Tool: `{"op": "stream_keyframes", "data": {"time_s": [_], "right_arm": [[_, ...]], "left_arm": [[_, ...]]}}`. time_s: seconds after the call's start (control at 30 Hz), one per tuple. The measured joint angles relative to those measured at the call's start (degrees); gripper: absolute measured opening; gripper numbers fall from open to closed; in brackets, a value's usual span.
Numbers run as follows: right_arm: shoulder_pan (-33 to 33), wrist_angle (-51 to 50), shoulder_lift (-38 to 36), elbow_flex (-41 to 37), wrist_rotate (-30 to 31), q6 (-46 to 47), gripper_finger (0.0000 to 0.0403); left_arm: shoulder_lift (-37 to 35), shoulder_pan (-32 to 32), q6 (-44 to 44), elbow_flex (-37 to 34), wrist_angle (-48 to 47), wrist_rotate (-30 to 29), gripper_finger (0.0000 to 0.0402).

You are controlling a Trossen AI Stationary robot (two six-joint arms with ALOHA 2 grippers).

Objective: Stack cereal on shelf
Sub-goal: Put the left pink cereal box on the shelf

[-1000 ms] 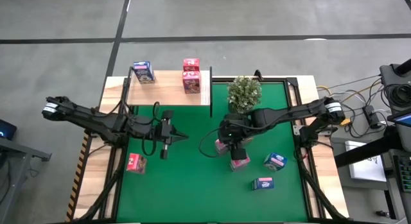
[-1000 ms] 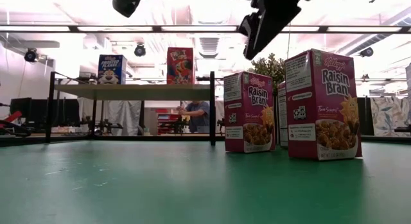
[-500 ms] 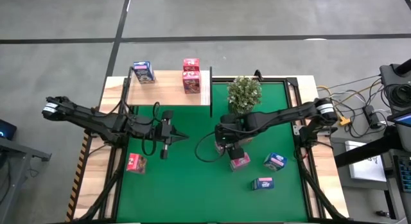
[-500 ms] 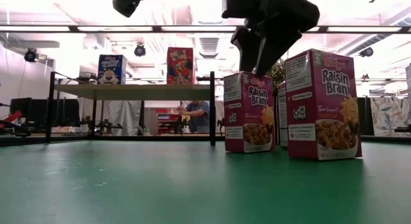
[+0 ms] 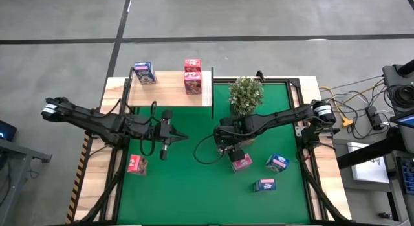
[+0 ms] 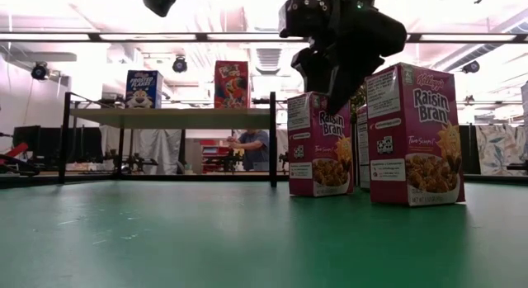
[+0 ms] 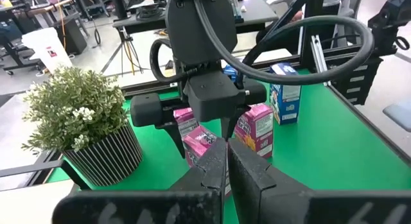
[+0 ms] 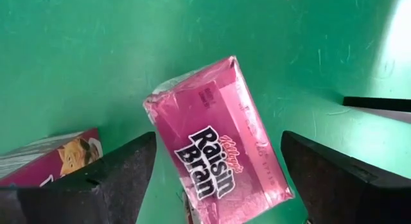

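Near the tabletop's middle, right tool [image 8: 212, 179] hung spread over a pink Raisin Bran box [image 8: 215, 144], slightly askew; fingers might topple it onto its neighbour [image 8: 45, 156]; left tool [image 5: 169, 136] clenched, waiting.

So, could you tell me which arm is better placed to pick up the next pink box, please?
Right: its open tool sits directly above a pink Raisin Bran box, fingers either side. The left tool is shut, away from any box.

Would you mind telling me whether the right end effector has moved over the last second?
Yes. The right end effector has come down toward the pink cereal box and now straddles its top, open.
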Motion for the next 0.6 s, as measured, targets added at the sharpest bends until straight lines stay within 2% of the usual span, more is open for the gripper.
{"op": "stream_keyframes", "data": {"time_s": [0.37,0.6], "right_arm": [[-0.20,0.09,0.00,0.00,-0.07,1.17,0.0230],[-0.24,-0.09,-0.12,2.42,-0.04,3.21,0.0215]], "left_arm": [[-1.28,0.00,0.66,0.00,0.01,0.00,0.0000],[-4.72,0.00,3.98,0.00,-0.13,-1.91,0.0000]]}}
